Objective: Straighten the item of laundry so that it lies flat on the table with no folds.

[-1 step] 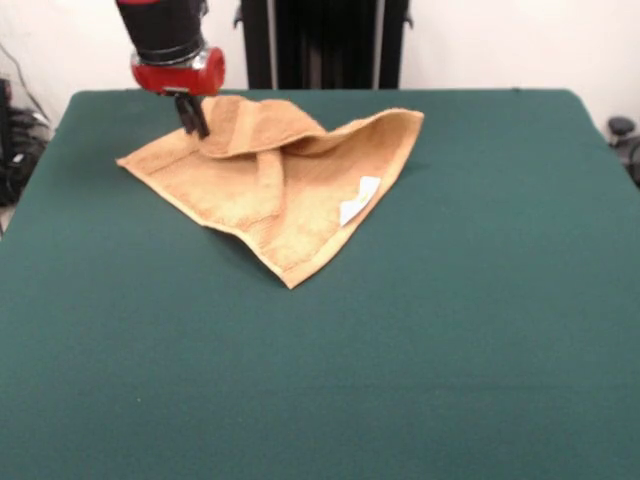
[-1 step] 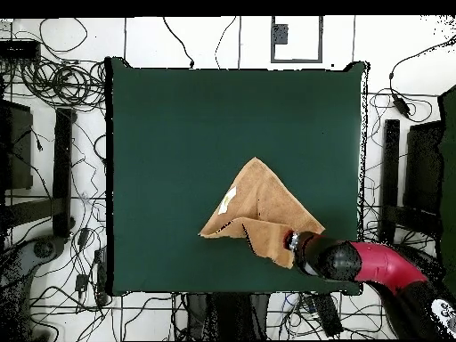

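Observation:
The item of laundry (image 1: 285, 190) is a tan-orange towel lying crumpled in a rough triangle on the far left part of the green table (image 1: 450, 350). Its far edge is folded over toward the middle, and a white tag (image 1: 360, 198) shows on its right side. My gripper (image 1: 193, 116) comes down at the towel's far left corner, its dark fingers pinched together on the raised folded flap. In the overhead view the towel (image 2: 258, 207) lies near the table's (image 2: 178, 134) bottom edge, with the gripper (image 2: 289, 239) at its lower right corner.
Dark stands (image 2: 62, 169) and tangled cables (image 2: 53, 80) ring the table on the floor. The robot's black pedestal (image 1: 325, 40) rises behind the far edge. The towel lies close to the table edge nearest the robot.

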